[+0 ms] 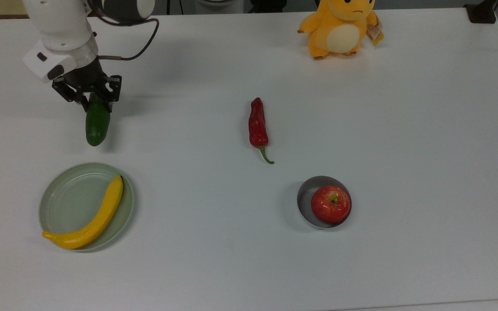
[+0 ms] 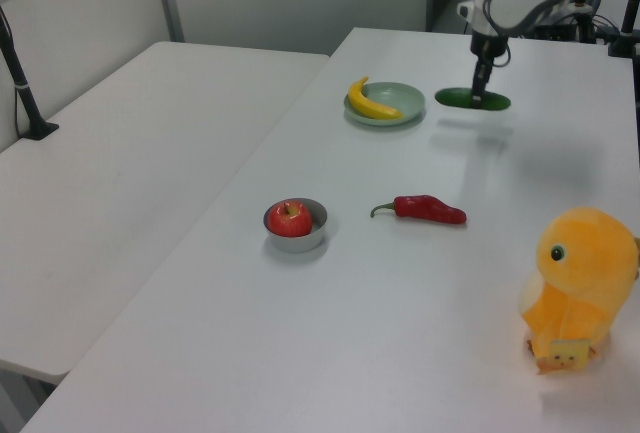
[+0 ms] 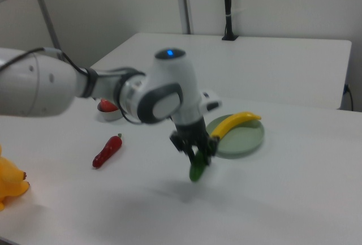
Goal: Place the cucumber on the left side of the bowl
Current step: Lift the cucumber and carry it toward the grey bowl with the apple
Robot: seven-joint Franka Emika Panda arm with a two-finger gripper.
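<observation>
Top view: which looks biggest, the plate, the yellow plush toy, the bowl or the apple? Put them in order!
1. Plate, widest.
2. Plush toy, a bit smaller, though its head is cut off by the picture's edge, so that's unsure.
3. Bowl.
4. Apple, inside the bowl, only slightly smaller.
</observation>
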